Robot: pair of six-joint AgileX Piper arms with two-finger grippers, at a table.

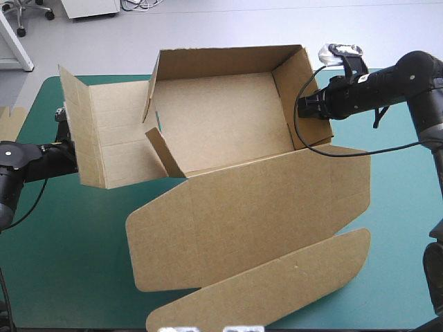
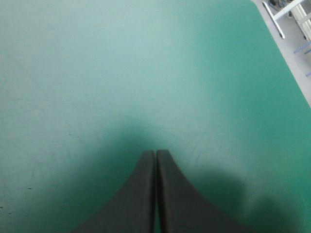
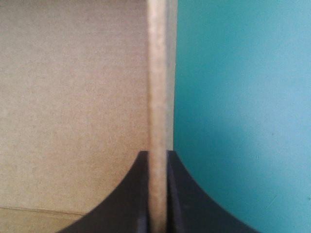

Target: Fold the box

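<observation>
The brown box [image 1: 228,117] stands as an open tray with its back and right walls raised. Its lid [image 1: 249,221] lies flat toward the table's front, and the left side panel [image 1: 93,135] stands up, splayed outward. My right gripper [image 3: 158,154] is shut on the top edge of the right wall [image 3: 158,73], one black finger inside the tray and one outside; in the high view this right gripper [image 1: 304,107] sits on that wall. My left gripper [image 2: 155,153] is shut with nothing in it, over bare teal-green cover. In the high view the left panel hides its tips.
A sliver of more brown board [image 1: 10,121] shows at the table's left edge. The lid's front flap [image 1: 277,287] reaches almost to the table's front edge. Bare teal-green cover [image 1: 62,235] lies at the front left.
</observation>
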